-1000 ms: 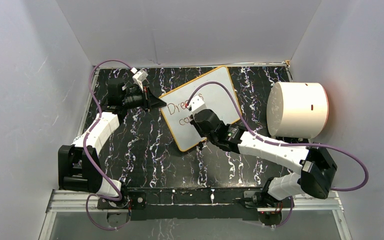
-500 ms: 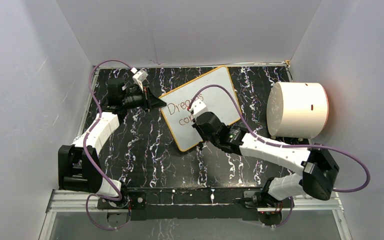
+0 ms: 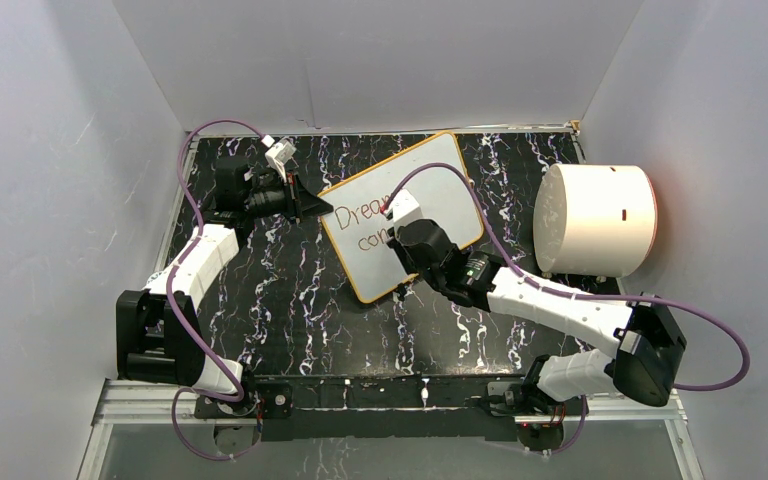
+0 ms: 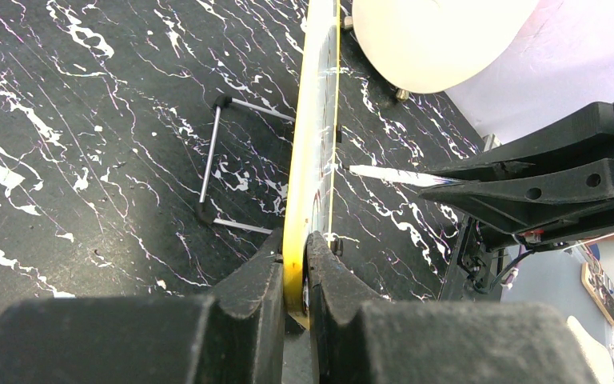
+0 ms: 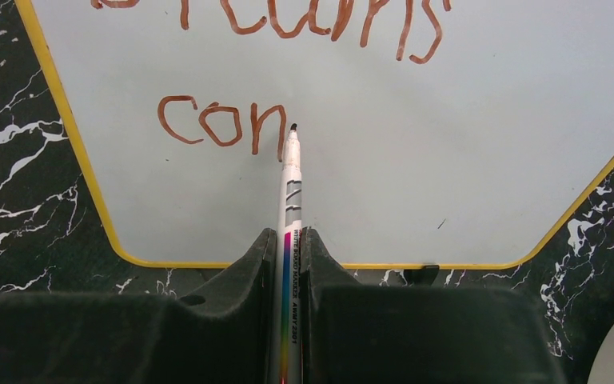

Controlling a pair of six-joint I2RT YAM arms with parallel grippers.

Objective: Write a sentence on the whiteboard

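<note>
- Top external: a black table veined with white fills the floor of a booth with plain pale walls at 9, 12 and 3 o'clock. A metal rail runs along the 6 o'clock edge.
- The board stands propped up, skewed, on the table, just toward 12 o'clock from the centre. It has reddish writing on it.
- The left gripper is at the board's 9 o'clock corner. The right gripper hangs over its 6 o'clock half.
- A big white cylinder stands at 3 o'clock, near the board. Purple cables loop off both arms.
- Left wrist: the board is seen edge-on, running to 12 o'clock, and the two black fingers are clamped on its yellow rim.
- A thin wire stand meets that rim at 9 o'clock, over the marbled table.
- The right gripper comes in from 3 o'clock, the tip of its marker close to the board's face. The cylinder shows at 1 o'clock.
- Right wrist: the fingers are closed tight on the marker, which points to 12 o'clock.
- The marker's tip is just right of the "n" in "con". Whether it touches I cannot tell.
- A longer word above is cut off by the frame.
- A small black clip sits on the rim at 5 o'clock. Marbled table shows at 9 and 3 o'clock.
</note>
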